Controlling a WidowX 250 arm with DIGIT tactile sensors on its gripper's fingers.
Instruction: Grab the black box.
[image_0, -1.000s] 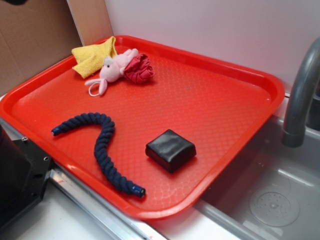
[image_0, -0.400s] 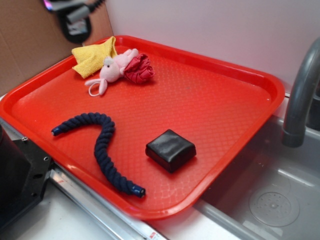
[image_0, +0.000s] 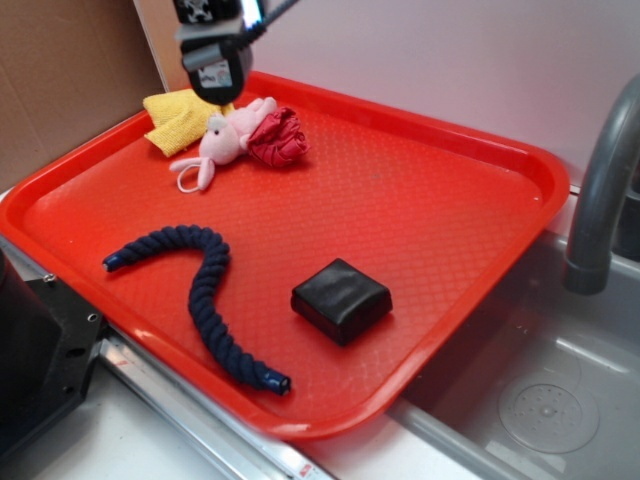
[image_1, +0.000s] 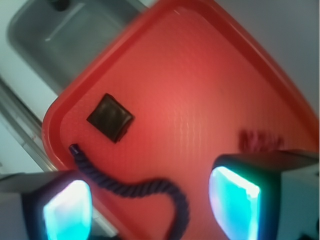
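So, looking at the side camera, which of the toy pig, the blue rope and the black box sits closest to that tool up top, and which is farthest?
1. Toy pig: at the tray's back left, right under the tool.
2. Blue rope: near the tray's front left.
3. Black box: front right, farthest from the tool.

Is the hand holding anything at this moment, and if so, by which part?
Nothing is held. The hand is open and empty, high above the tray, far from the black box.
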